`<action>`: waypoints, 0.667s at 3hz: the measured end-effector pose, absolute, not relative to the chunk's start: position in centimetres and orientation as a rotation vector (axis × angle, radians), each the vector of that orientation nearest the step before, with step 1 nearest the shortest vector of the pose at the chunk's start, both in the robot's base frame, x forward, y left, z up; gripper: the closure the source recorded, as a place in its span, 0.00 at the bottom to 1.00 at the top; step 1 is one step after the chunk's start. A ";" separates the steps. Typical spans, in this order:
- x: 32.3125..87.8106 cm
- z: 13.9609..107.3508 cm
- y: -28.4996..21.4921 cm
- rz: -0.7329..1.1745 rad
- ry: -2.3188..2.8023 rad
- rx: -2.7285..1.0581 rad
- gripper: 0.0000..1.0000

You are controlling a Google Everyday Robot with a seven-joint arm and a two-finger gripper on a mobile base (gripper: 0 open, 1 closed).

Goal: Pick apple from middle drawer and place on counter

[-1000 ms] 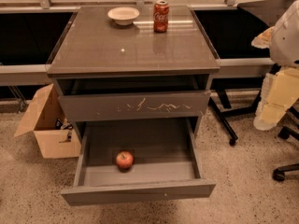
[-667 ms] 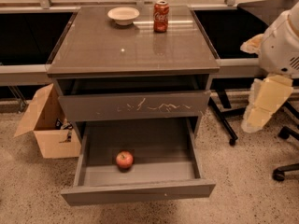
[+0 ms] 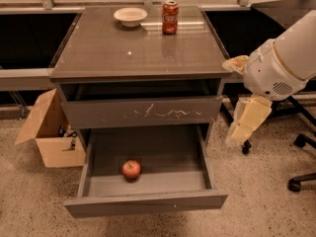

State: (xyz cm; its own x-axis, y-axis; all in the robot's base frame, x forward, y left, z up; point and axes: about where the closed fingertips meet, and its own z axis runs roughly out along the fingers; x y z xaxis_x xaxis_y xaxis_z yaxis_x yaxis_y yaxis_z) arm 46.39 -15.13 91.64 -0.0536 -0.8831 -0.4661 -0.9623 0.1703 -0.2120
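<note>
The apple (image 3: 131, 169), small and red with yellowish patches, lies on the floor of the open middle drawer (image 3: 146, 204), left of centre and near its front panel. The counter (image 3: 133, 51) is the glossy grey-brown top of the cabinet. My gripper (image 3: 238, 134) hangs from the white arm at the right of the cabinet, beside its right edge. It points down at about the height of the scratched drawer front, well right of and above the apple. It holds nothing that I can see.
A red Coca-Cola can (image 3: 170, 17) and a white bowl (image 3: 130, 16) stand at the back of the counter. The slightly open drawer front above (image 3: 143, 113) has white scratches. An open cardboard box (image 3: 49, 132) sits on the floor at the left. Office chair legs (image 3: 301, 179) are at the right.
My arm has swung in from the right edge toward the cabinet and shows more fully. The apple, drawer, can and bowl have not moved.
</note>
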 end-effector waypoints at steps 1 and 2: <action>46.4 91.6 -15.1 0.212 1.961 -1.738 0.00; 46.6 90.4 -14.3 0.262 1.920 -1.754 0.00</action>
State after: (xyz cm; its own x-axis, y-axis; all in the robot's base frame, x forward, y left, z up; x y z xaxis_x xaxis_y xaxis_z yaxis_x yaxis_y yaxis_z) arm 46.61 -14.34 90.38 -0.0242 -0.8683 -0.4955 -0.9692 0.1419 -0.2012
